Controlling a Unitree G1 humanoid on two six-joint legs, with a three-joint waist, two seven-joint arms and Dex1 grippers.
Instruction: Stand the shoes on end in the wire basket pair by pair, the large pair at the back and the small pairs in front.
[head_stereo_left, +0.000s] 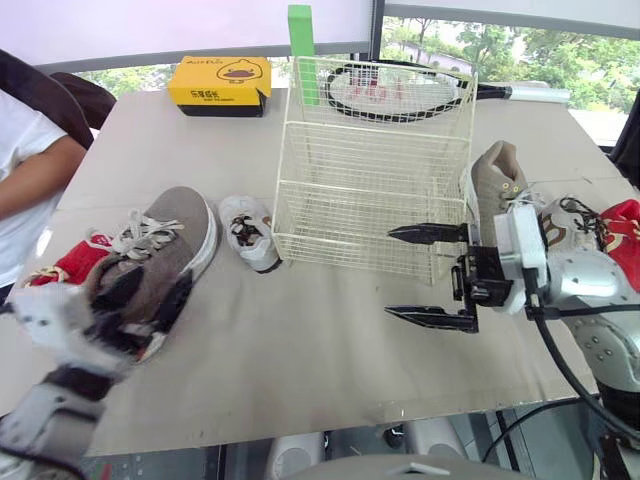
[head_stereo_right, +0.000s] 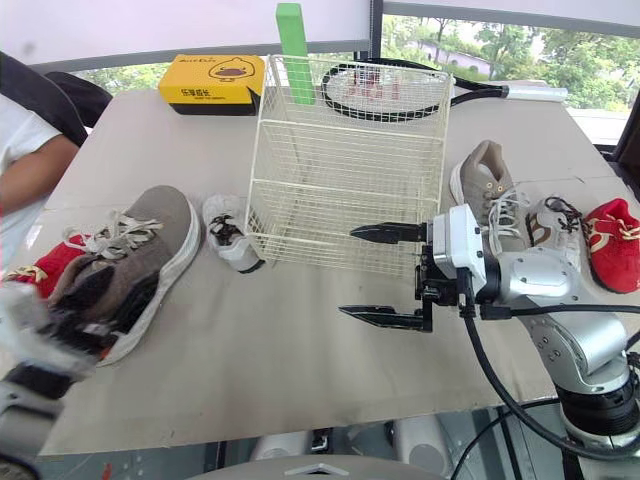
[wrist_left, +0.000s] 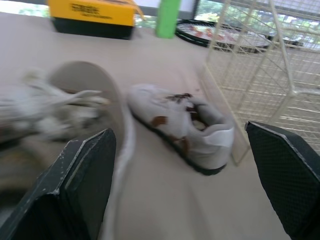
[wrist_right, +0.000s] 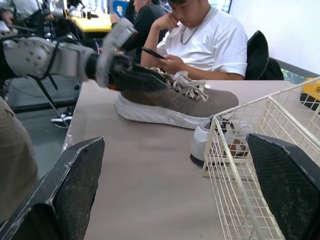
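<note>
At left end effector (head_stereo_left: 138, 300), large grey shoe (head_stereo_left: 176, 236)

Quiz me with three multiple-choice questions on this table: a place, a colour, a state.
1. The small white shoe on the left lies: A between the large grey shoe and the wire basket; B inside the basket; C on the floor.
2. The upright block behind the basket is: A red; B green; C blue.
3. The right claw is: A shut on a shoe; B shut, empty; C open.
A, it lies between them; B, plainly green; C, its fingers stand wide apart.
</note>
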